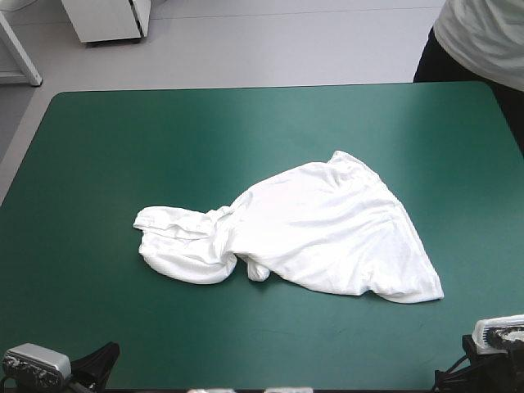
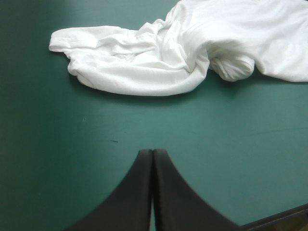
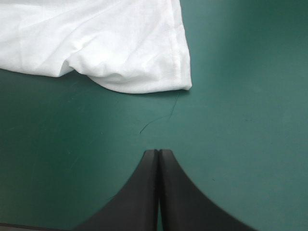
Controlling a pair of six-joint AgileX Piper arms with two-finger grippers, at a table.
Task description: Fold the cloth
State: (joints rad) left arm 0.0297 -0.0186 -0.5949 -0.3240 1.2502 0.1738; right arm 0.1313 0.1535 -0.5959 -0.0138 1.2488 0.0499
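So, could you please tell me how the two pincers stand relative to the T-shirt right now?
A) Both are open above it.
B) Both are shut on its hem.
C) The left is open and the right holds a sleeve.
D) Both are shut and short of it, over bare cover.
D: the left pincer and the right pincer each form one pointed arch, with teal-green cover between them and the T-shirt.

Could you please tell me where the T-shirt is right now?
In the high view the T-shirt lies crumpled near the middle of the table, slightly toward its right side, bunched end leftward; it lies ahead of both arms' shut jaws, untouched.
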